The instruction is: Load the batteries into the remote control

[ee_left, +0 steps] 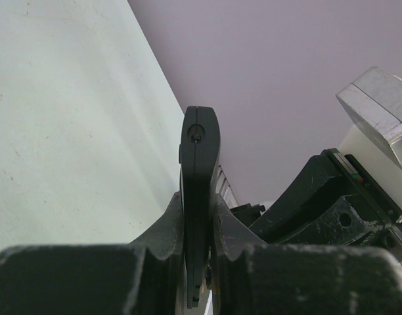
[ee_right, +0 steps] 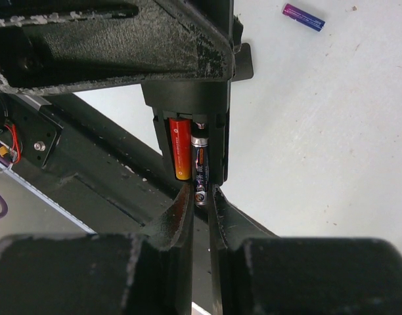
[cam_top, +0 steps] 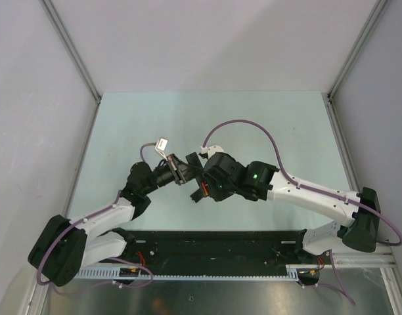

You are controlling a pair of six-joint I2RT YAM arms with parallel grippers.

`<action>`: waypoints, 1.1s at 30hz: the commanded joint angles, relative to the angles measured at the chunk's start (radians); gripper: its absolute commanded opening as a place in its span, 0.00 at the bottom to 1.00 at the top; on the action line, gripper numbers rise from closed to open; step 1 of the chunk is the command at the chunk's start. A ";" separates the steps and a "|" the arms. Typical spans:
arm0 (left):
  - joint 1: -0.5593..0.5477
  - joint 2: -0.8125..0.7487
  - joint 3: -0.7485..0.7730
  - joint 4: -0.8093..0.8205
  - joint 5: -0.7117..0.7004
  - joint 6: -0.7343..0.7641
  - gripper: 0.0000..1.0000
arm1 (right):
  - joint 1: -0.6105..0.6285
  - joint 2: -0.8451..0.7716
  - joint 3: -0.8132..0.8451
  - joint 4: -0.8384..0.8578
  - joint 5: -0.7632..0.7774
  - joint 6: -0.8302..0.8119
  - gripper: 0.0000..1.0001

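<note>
Remote control edge-on in tight left hand; dark battery in pinch of right hand at compartment edge.

red battery print: small pale mark near its top end; too blurred for me to read
dark battery print: tiny light marks on the wrap; I can't make out any word or no.
blue-purple battery label: too small for me to read
remote control markings: I read none on the edge facing L wrist cam
top cam: no legible txt for me at this res.
</note>
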 commanded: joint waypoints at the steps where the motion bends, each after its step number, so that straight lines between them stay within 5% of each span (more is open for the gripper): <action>1: -0.018 -0.038 0.022 0.057 0.029 -0.013 0.00 | -0.014 0.006 0.037 0.020 0.015 0.011 0.00; 18: -0.027 0.000 0.016 0.069 0.058 -0.172 0.00 | -0.031 0.012 0.048 0.006 0.015 0.000 0.00; 33: -0.027 0.164 0.022 0.315 0.093 -0.368 0.00 | -0.066 0.029 0.054 -0.068 0.007 -0.014 0.00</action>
